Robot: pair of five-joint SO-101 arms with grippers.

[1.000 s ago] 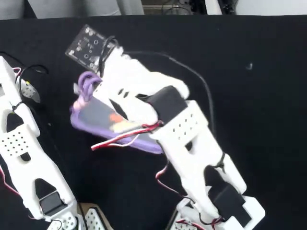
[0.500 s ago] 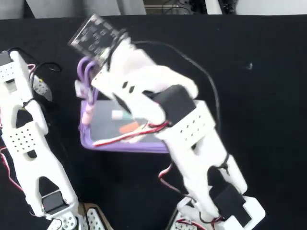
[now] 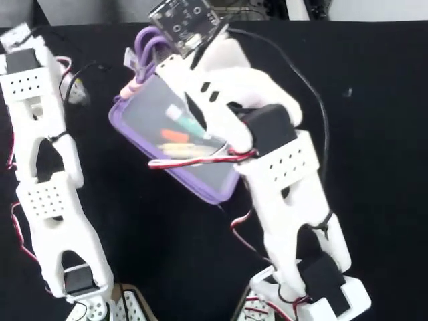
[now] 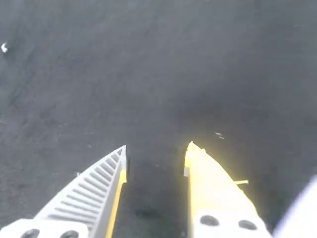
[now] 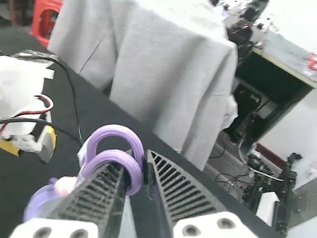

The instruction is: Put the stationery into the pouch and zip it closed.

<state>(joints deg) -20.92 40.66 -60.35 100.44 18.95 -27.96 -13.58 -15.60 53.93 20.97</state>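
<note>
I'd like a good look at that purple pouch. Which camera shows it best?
The high view: the whole pouch, tilted, with stationery visible through its clear face. The right wrist view catches its purple loops pinched in the right gripper; the left wrist view faces the black table.

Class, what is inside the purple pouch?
Through the clear face of the pouch: an orange piece, a white-and-green piece and a pale stick. The right arm covers one edge, hiding anything there.

Left end effector parted above black table.
</note>
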